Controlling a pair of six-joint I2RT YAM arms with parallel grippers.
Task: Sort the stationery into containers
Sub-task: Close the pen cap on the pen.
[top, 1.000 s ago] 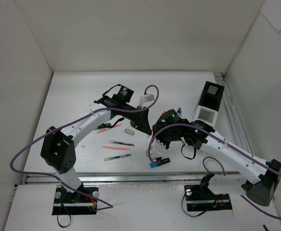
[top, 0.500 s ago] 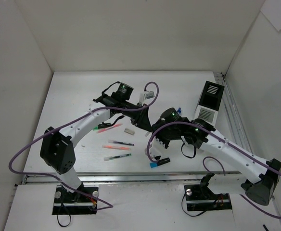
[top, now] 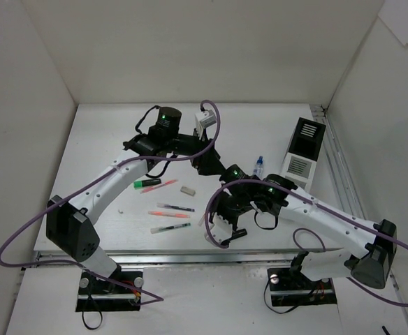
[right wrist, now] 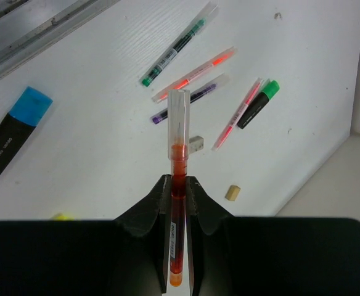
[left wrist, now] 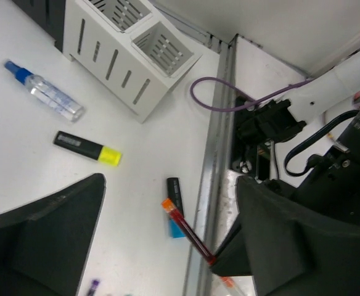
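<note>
Pinched between the pressed-together fingers of the right end effector point(right wrist: 178, 186): a red pen point(right wrist: 178, 154) with a clear cap, cap end toward twelve o'clock in the right wrist view, near the six o'clock edge of the bench point(top: 106, 139) seen from above; beyond the cap at twelve, lying flat and roughly parallel, green pen point(right wrist: 177, 46), orange pen point(right wrist: 195, 74) and purple pen point(right wrist: 189, 98); at two o'clock a pink pen point(right wrist: 237, 114) just beside a green-capped marker point(right wrist: 258, 105); white eraser point(right wrist: 195, 143) just beside the held pen at three, tan eraser point(right wrist: 232, 192) at four, blue highlighter point(right wrist: 13, 142) at nine; organizer point(top: 302, 150) well apart at two o'clock in the top view, glue bottle point(top: 259, 166) lying near its nine o'clock side; yellow highlighter point(left wrist: 87, 148) at five from the bottle in the left wrist view; left end effector point(left wrist: 171, 180) spread wide, gripping nothing.
</note>
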